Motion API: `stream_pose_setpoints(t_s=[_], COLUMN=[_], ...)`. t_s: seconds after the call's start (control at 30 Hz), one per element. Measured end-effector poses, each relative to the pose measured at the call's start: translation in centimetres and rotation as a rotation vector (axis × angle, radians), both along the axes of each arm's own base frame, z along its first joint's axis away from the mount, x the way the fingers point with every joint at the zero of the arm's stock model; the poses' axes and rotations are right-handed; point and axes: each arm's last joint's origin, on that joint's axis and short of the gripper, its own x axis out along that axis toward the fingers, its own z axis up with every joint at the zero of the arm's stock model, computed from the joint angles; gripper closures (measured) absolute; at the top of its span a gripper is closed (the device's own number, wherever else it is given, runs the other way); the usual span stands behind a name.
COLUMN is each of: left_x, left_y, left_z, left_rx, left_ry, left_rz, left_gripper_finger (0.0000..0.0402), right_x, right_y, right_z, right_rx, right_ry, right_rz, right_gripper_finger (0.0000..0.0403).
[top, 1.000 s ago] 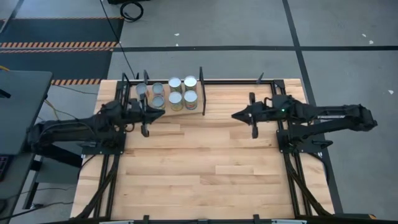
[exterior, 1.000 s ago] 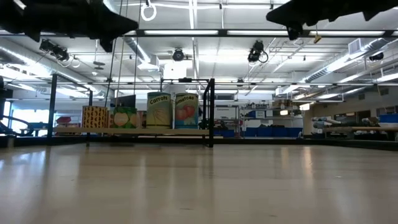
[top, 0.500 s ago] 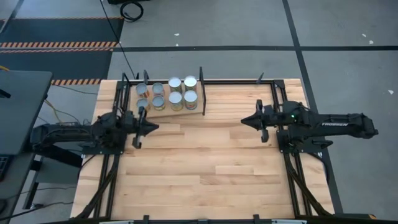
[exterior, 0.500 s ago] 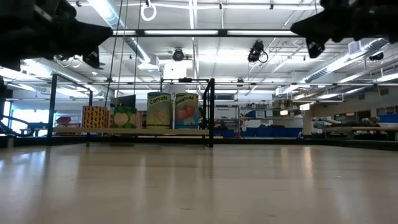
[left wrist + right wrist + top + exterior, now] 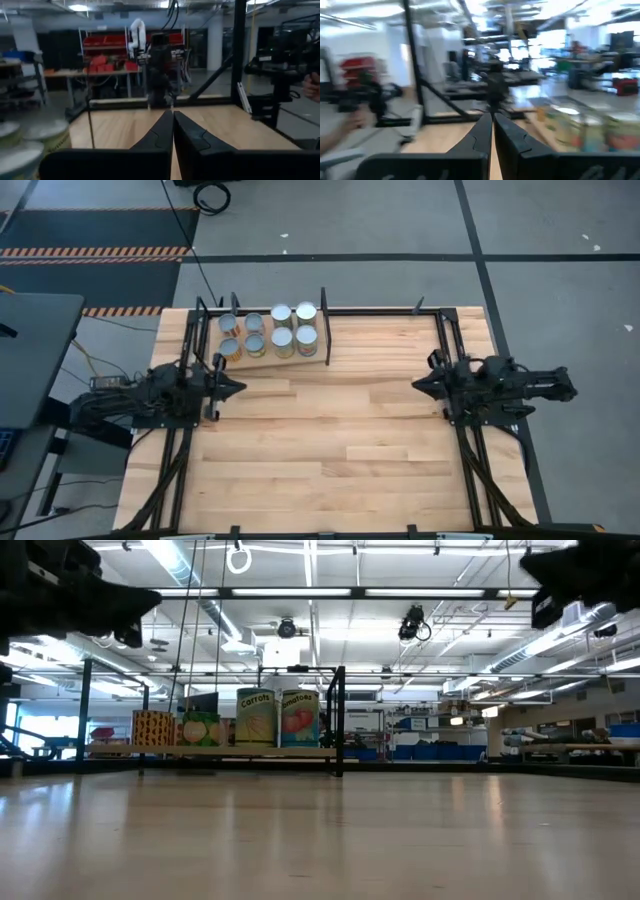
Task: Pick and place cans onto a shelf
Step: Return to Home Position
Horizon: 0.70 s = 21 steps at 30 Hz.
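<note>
Several cans (image 5: pixel 268 330) with silver tops stand upright on the shelf (image 5: pixel 262 358), a light-wood plank with black rods at the table's far left. In the low view they show as a row (image 5: pixel 255 718) left of the black divider (image 5: pixel 340 720). My left gripper (image 5: pixel 238 387) is shut and empty, near the table's left edge and nearer than the shelf. Its fingers meet in the left wrist view (image 5: pixel 173 114), with can tops (image 5: pixel 22 145) off to the side. My right gripper (image 5: pixel 416 385) is shut and empty by the right edge (image 5: pixel 492 116).
Black frame rods run along the table's left (image 5: pixel 180 450) and right (image 5: pixel 470 460) sides under the arms. The wooden tabletop (image 5: pixel 330 440) lies between the two grippers. A person's hand (image 5: pixel 314 86) shows beyond the table.
Both arms have drawn back. My left gripper has gone from beside the cans toward the table's left and near edges. My right gripper has gone toward the right edge. The cans have stayed where they stood on the shelf.
</note>
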Motion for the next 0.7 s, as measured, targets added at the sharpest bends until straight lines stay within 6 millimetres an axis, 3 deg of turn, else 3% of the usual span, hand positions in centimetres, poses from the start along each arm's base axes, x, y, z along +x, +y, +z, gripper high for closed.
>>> stream_pose_setpoints(t_s=[0.17, 0.33, 0.53, 0.7], left_x=[0.1, 0.2, 0.2, 0.3], left_y=[0.0, -0.2, -0.3, -0.6], left_z=[-0.3, -0.3, -0.3, -0.9], left_rx=[-0.008, -0.006, 0.011, 0.002], left_ry=[0.029, 0.032, 0.034, 0.095], left_rz=[0.057, 0.098, 0.116, -0.018], left_gripper_finger=[0.0382, 0.0385, 0.0381, 0.0385], right_x=[1.3, 1.4, 1.5, 1.5], right_y=[-0.1, 0.0, 0.1, 0.3], right_z=[-3.7, -4.1, -5.1, -5.1], right_rx=[-0.011, 0.025, -0.096, -0.094], right_ry=[0.0, 0.04, 0.147, 0.142], right_rz=[-0.103, -0.129, -0.143, -0.062], right_gripper_finger=[0.0376, 0.0376, 0.0376, 0.0376])
